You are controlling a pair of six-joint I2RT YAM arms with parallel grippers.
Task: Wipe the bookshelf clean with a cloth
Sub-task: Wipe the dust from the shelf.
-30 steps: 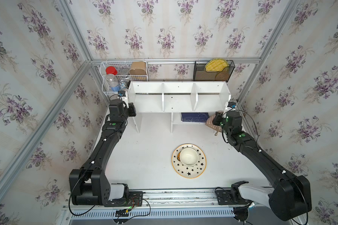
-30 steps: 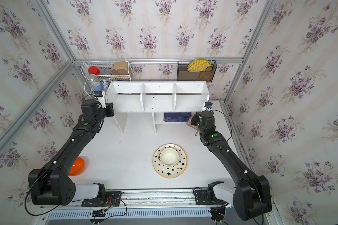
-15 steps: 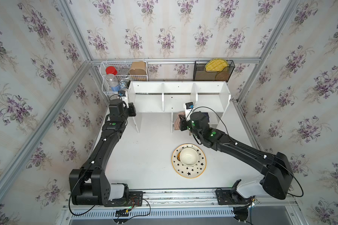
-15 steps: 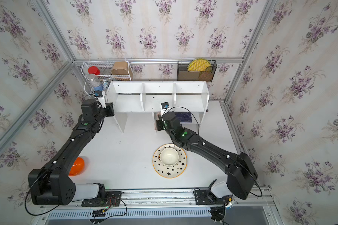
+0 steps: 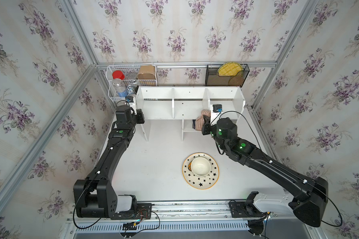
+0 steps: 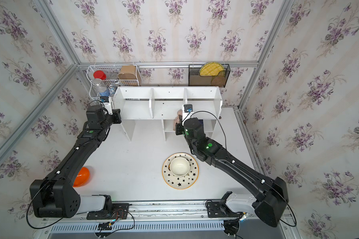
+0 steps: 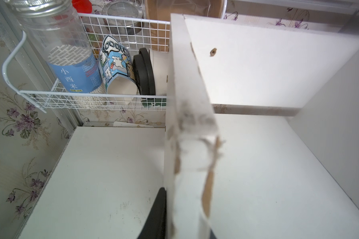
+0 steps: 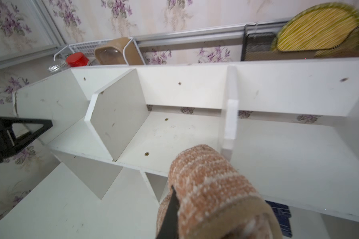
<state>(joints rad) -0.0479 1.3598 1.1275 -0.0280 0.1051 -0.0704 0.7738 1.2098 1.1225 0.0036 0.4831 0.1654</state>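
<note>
**Desk:** What does the left claw have?

**Photographer:** It pinches the left end panel of the bookshelf, jaws narrow around the board. This is probably to brace the unit on the bench against the push of wiping.

**Desk:** And the right one?

**Photographer:** The right claw is clamped tight on the cloth. The cloth is bunched into a thick roll, so a padded end meets the wood rather than the fingers.

**Desk:** Where is the cloth?

**Photographer:** It is at the front lip of the upper tier, just beside the front edge of the right divider and above the lower shelves. It may be touching the lip, but the roll hides the contact in the wrist view, so I cannot tell.

**Desk:** Which way does it point?

**Photographer:** Its long axis runs front to back, from the claw toward the rear of the bookshelf. The free end leads and the white stripes cross the roll. By my reading, that aims it into the middle compartment, close along the divider
</note>
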